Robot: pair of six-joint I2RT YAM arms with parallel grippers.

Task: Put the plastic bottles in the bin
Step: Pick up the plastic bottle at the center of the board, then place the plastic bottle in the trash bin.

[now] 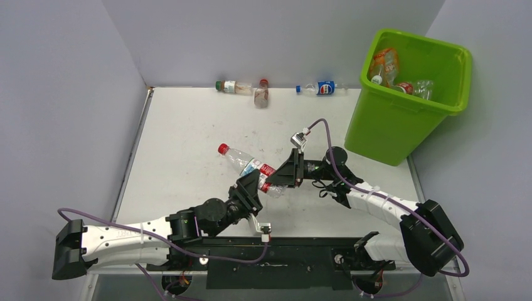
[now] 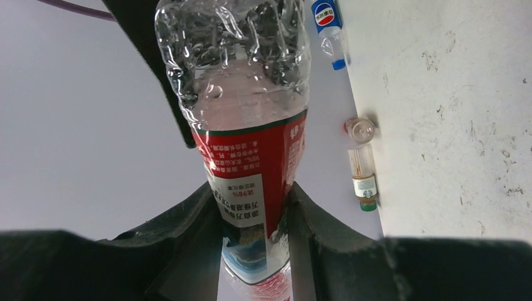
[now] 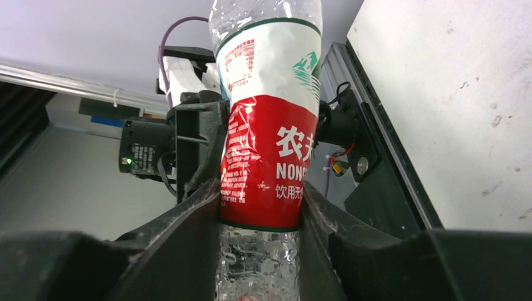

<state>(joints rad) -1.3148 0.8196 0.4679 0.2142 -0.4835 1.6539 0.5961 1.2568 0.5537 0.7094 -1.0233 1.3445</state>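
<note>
Clear red-labelled bottle (image 1: 246, 163), red cap pointing far-left, sits over the middle of the desk (image 1: 188, 125), well left of the bin (image 1: 389, 119). It lies between both arms: the left pincer (image 1: 254, 187) is clamped on its label band, and the right pincer (image 1: 283, 175) grips the same band from the right. Probably empty, so light, thin-walled, crushable and slick. The label band looks the firmest hold.

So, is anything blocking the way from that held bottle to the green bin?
Nothing visible does: the bottle, gripped by the left claw and right claw, has an open path to the bin.
</note>
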